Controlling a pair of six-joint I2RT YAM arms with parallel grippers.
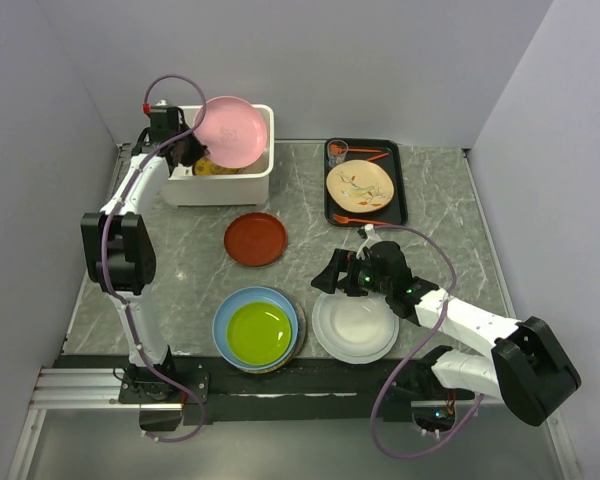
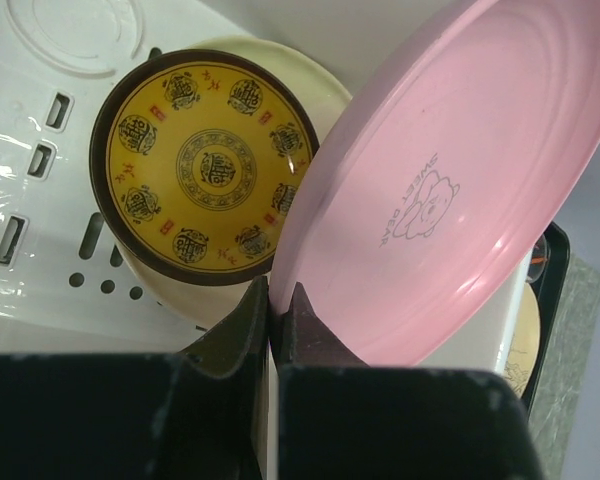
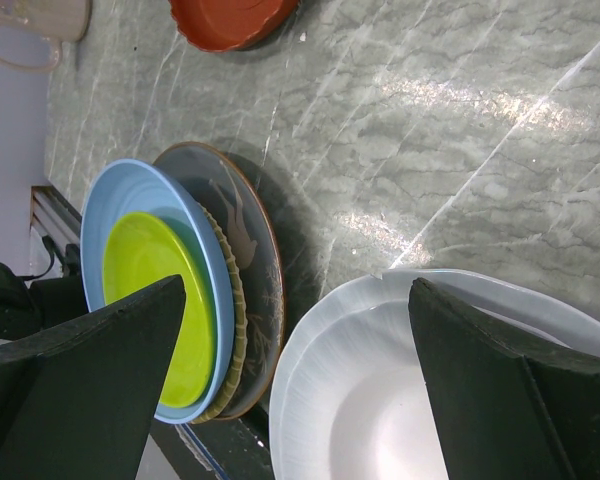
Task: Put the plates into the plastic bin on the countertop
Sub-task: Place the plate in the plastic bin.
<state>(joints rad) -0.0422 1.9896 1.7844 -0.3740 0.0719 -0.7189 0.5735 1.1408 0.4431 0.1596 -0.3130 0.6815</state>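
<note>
At far left, left jaws pressed nearly together, pinching the rim of a pink round plate (image 2: 450, 180) (image 1: 230, 130). Plate tilted, held over the white rectangular plastic bin (image 1: 265, 172) (image 2: 40, 100), partly overlapping its far rim. Inside the bin, on the slotted floor: a gold-patterned brown plate (image 2: 205, 165) (image 1: 215, 168) lying on a larger cream plate (image 2: 300, 80).

Right jaws spread wide, dark fingers (image 3: 110, 340) on either side of the left rim of a white round plate (image 3: 380, 400) (image 1: 355, 328); contact cannot be told. White plate sits flat on the grey marble-look tabletop (image 1: 440, 250) at the near edge. Just beside it to the left, a stack: lime green plate (image 1: 258, 332) (image 3: 155, 300) on a blue plate (image 1: 225, 320) (image 3: 115, 195), then a dark plate with a deer figure (image 3: 245, 225) lower down. Red-brown plate (image 1: 255, 238) (image 3: 225, 18) alone mid-table, between stack and bin. Far right: flat black tray (image 1: 395, 150) carrying a peach flower-painted plate (image 1: 359, 183) and orange cutlery (image 1: 360, 218).
</note>
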